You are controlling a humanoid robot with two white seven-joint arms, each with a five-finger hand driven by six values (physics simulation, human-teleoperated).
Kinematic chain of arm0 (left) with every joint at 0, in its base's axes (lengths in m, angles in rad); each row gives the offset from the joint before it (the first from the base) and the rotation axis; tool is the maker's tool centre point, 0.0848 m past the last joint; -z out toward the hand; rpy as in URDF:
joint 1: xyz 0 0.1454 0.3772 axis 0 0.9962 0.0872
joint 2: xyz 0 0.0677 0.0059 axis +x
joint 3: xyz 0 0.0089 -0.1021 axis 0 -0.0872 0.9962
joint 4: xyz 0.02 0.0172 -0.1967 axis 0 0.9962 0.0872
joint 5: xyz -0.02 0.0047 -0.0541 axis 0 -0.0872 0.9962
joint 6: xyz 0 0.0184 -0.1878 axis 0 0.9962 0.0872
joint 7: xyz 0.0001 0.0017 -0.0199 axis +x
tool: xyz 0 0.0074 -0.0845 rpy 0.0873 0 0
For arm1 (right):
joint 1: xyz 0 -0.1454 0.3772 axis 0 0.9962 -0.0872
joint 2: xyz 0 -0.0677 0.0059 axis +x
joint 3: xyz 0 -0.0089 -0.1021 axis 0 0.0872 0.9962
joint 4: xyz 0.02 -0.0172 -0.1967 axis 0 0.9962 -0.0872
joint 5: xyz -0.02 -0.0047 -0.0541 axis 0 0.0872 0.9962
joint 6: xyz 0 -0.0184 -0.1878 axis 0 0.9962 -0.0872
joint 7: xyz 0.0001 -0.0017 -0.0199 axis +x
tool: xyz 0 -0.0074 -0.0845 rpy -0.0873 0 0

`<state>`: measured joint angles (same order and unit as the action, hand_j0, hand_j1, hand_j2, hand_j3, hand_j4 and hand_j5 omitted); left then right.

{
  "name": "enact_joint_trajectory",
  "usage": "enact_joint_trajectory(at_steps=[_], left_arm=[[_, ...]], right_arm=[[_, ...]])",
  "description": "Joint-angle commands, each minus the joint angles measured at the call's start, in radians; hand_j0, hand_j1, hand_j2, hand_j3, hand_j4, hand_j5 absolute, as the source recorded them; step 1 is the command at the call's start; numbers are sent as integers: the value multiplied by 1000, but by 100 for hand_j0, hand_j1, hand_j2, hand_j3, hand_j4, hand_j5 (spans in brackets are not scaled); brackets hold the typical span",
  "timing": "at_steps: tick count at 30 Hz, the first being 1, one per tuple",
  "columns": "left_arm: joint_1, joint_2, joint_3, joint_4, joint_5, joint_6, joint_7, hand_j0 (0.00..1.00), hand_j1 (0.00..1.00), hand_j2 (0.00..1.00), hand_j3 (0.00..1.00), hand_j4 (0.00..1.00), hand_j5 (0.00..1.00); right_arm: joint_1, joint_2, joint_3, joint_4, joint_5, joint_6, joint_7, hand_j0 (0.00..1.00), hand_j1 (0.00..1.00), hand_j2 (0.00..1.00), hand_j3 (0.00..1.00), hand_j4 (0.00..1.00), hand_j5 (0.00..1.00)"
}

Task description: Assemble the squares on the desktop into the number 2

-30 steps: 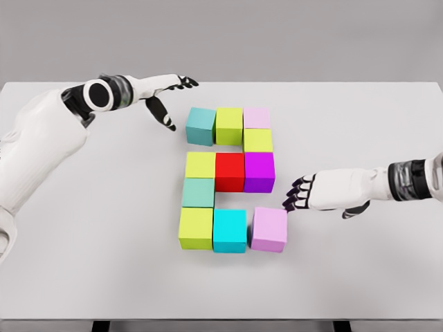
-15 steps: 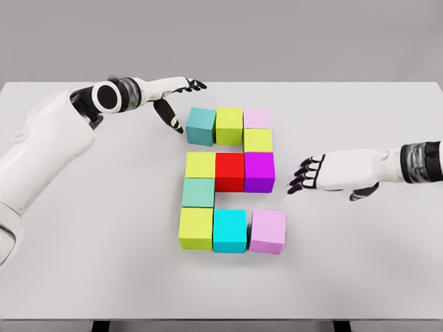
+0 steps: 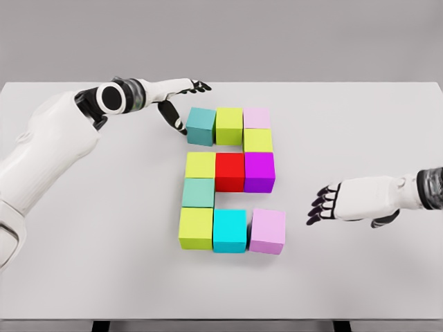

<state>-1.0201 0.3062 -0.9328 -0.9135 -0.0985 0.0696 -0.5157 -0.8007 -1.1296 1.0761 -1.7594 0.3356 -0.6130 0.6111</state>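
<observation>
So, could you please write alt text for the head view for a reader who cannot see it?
Eleven colored cubes form a blocky number 2 on a white table. The left hand, open, reaches beside the teal cube at the top left; the right hand, open, hovers right of the bottom row, touching nothing.

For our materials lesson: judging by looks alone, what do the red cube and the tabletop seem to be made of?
Red cube: probably matte plastic or painted wood; flat even colour, crisp edges, no grain, no shine. Tabletop: likely a smooth matte laminate; plain pale grey, soft shadows, no reflections. It is a render, so neither is certain.
</observation>
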Motion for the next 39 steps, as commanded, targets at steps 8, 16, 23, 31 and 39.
enact_joint_trajectory(at_steps=[8, 16, 23, 31, 39], left_arm=[[5, -7, -1, -4, 3, -1, 0, 100, 100, 100, 100, 100, 100], [5, -10, -1, -7, 3, -5, 0, 100, 100, 100, 100, 100, 100], [5, 79, 0, -45, 94, -69, -12, 100, 100, 100, 100, 100, 100], [0, 27, 11, 136, 63, -85, 48, 100, 100, 100, 100, 100, 100], [5, -30, 6, 202, 34, -85, 210, 100, 100, 100, 100, 100, 100]], right_arm=[[-2, 54, 65, -2, -4, 2, 0, 100, 100, 100, 100, 100, 100], [-6, 93, 65, -2, -4, 2, 0, 100, 100, 100, 100, 100, 100], [-11, 97, 67, -2, -4, 2, 0, 100, 100, 100, 100, 100, 100], [-18, 102, 68, -3, -4, 2, 0, 100, 100, 100, 100, 100, 100], [-41, 80, 74, 0, 0, 2, 0, 100, 100, 100, 100, 100, 100]])
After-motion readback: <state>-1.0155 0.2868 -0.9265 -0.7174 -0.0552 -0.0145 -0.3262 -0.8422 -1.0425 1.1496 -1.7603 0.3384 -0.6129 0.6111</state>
